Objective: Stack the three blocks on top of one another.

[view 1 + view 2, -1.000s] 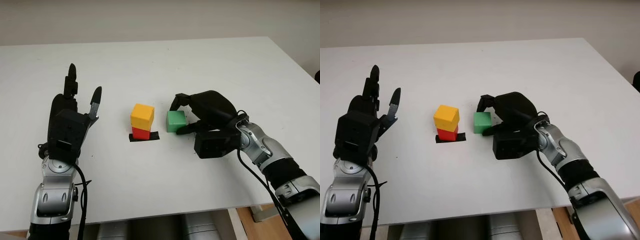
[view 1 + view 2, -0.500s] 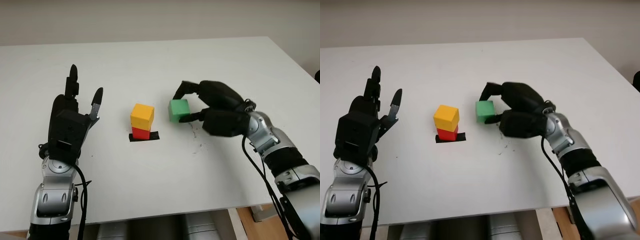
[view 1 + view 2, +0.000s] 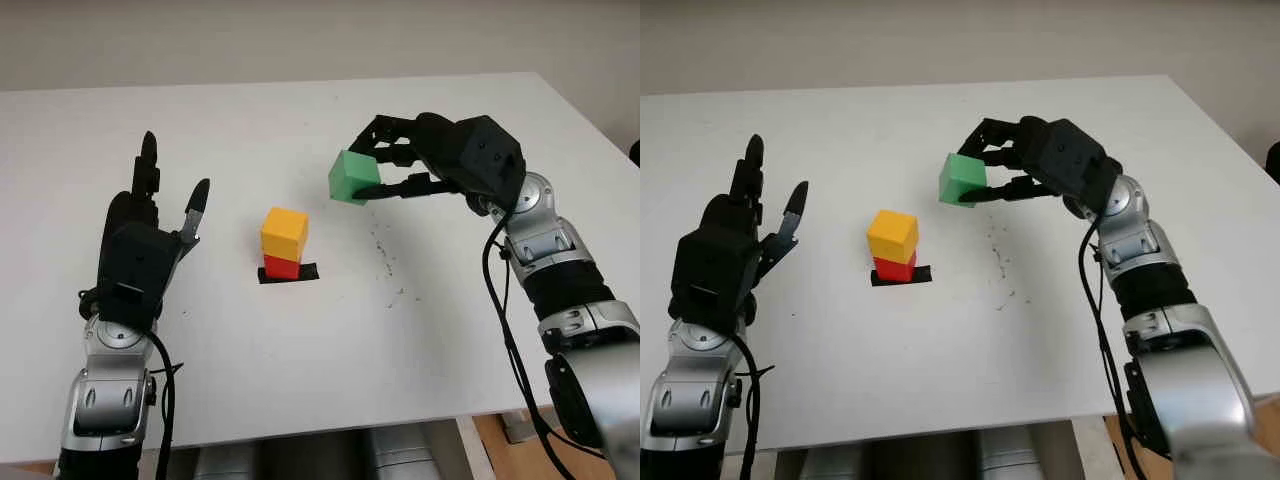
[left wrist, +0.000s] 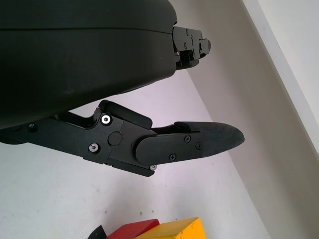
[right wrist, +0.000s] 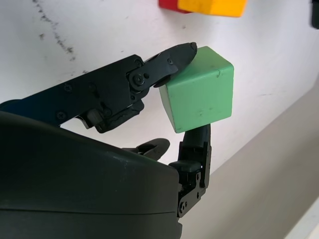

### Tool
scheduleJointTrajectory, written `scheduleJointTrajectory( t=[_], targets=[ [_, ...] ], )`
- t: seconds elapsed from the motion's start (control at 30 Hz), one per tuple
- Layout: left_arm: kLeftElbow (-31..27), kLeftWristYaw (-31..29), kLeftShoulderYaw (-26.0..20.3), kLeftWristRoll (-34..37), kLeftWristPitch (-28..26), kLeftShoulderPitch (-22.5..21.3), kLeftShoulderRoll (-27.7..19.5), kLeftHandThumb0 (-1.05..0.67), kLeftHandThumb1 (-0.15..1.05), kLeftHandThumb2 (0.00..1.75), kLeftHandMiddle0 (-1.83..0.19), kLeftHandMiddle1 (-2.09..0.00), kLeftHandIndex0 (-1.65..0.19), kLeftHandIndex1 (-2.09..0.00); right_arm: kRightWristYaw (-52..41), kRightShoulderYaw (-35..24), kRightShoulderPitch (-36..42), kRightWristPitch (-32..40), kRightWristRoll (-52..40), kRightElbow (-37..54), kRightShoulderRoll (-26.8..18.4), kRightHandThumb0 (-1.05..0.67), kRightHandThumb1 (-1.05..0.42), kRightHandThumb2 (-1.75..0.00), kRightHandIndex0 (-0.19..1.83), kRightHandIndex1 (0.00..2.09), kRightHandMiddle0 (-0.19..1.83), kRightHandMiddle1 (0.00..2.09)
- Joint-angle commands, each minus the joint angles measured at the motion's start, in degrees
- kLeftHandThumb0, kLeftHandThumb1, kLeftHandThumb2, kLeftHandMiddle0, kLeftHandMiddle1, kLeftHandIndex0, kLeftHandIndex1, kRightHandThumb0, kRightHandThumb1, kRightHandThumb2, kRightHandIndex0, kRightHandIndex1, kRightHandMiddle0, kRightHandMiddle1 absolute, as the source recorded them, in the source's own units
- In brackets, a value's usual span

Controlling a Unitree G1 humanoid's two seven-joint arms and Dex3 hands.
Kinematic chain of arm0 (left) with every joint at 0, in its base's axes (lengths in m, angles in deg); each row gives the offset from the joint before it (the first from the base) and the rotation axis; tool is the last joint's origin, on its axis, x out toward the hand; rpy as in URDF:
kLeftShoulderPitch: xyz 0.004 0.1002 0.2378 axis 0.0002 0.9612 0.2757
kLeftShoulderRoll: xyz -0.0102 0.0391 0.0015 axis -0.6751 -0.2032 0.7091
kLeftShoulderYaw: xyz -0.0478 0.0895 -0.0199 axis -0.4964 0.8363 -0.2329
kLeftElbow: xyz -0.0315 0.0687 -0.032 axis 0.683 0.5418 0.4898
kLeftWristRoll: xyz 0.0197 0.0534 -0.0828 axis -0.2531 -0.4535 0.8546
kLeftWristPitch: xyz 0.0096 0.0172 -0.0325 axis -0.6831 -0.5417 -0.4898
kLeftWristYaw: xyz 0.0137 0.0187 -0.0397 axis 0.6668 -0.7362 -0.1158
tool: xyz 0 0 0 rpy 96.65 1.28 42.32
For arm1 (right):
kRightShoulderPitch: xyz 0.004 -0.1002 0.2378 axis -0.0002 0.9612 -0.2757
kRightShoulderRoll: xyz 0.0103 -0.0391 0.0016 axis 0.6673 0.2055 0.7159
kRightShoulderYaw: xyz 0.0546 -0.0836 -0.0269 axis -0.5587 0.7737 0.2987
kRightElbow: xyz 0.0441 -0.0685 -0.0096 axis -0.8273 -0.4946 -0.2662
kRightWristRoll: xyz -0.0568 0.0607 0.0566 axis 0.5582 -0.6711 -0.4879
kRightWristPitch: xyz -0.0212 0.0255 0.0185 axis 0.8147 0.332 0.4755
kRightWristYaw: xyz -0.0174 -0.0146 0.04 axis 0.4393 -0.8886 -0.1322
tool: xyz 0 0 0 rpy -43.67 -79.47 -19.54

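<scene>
Fingertips of the black three-finger right hand pinch a green cube-shaped block, gripping it on opposite faces and carrying it in the air, clear of the white tabletop. The block is tilted, one corner lower than the rest, and sits above and to the right of the small stack, not over it.

That stack stands near the middle of the table: a yellow cube-shaped block sits on a red block, turned slightly so its edges overhang the red one a little. The red block sits on a short strip of black tape stuck flat to the tabletop.

Right of the stack, faint dark scuff marks speckle the white surface beneath the raised hand.

Well to the left of the stack, the black left hand is open and holds nothing, raised above the table with its fingers pointing away from the robot.
</scene>
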Motion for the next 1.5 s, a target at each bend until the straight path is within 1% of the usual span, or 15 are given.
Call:
scheduleJointTrajectory(
  t=[0.0,0.1,0.3,0.37,0.57,0.63,0.73,0.83,0.93,1.1,1.47],
  targets=[
    [-0.91,-0.07,-0.42,0.11,0.50,0.51,-0.62,-0.71,1.05,0.51,0.12,-0.05,0.08,-0.04,-1.60,-0.80,-1.93,2.87,-1.23,3.52,-0.02,-0.39,-0.97,-0.06,0.39,0.09,0.31,1.66],
    [-1.23,0.15,-0.57,-0.30,-0.11,0.44,-0.75,-0.71,1.05,0.52,0.11,-0.05,0.07,-0.05,-5.00,-0.11,-3.77,6.91,-1.36,6.27,-0.58,-0.38,-0.98,-0.06,0.37,0.08,0.28,1.68],
    [-1.13,-0.13,-0.73,-0.43,-0.28,0.22,-1.44,-0.70,1.05,0.55,0.11,-0.06,0.07,-0.05,-11.86,1.58,-8.73,10.51,-0.86,7.42,-1.34,-0.39,-0.99,-0.06,0.37,0.08,0.29,1.69],
    [-1.09,0.02,-0.66,-0.66,-0.48,0.15,-1.59,-0.70,1.05,0.55,0.10,-0.06,0.07,-0.05,-13.58,2.79,-10.31,12.52,0.05,9.05,-1.42,-0.40,-0.98,-0.05,0.38,0.09,0.30,1.68],
    [-0.57,0.57,-0.76,-1.08,-0.27,0.00,-1.43,-0.70,1.05,0.58,0.09,-0.06,0.06,-0.06,-16.02,4.64,-11.18,16.33,0.87,14.54,-1.05,-0.37,-0.97,-0.05,0.44,0.13,0.31,1.68],
    [-0.35,0.78,-0.81,-1.14,-0.09,-0.04,-1.40,-0.70,1.05,0.58,0.08,-0.06,0.06,-0.06,-16.57,5.22,-11.10,16.51,0.92,15.40,-0.85,-0.40,-0.98,-0.05,0.45,0.14,0.33,1.70],
    [-0.07,1.13,-0.75,-1.21,-0.12,-0.14,-1.32,-0.70,1.05,0.59,0.07,-0.06,0.05,-0.06,-16.28,5.89,-10.58,16.89,1.28,17.31,-0.47,-0.40,-0.97,-0.05,0.50,0.19,0.35,1.71],
    [0.10,1.17,-0.77,-1.05,-0.06,-0.09,-1.32,-0.71,1.05,0.59,0.07,-0.06,0.05,-0.06,-15.77,6.50,-9.79,17.43,1.93,18.71,-0.10,-0.42,-0.96,-0.05,0.47,0.21,0.38,1.67],
    [0.10,1.34,-0.67,-1.12,0.17,0.05,-1.24,-0.70,1.05,0.59,0.07,-0.06,0.05,-0.06,-14.93,7.25,-9.09,15.73,3.17,19.01,-0.20,-0.46,-0.95,-0.05,0.46,0.21,0.42,1.62],
    [-0.31,1.30,-0.73,-0.96,-0.14,0.45,-1.14,-0.69,1.05,0.59,0.07,-0.06,0.05,-0.06,-15.33,7.43,-8.80,14.99,2.40,17.42,0.78,-0.42,-0.96,-0.06,0.45,0.21,0.40,1.60],
    [-0.82,0.84,-0.64,-1.04,-0.95,0.78,-1.42,-0.70,1.05,0.57,0.07,-0.05,0.06,-0.05,-14.74,8.12,-8.30,14.16,2.85,14.50,2.77,-0.45,-0.97,-0.06,0.41,0.20,0.39,1.61]
  ],
)
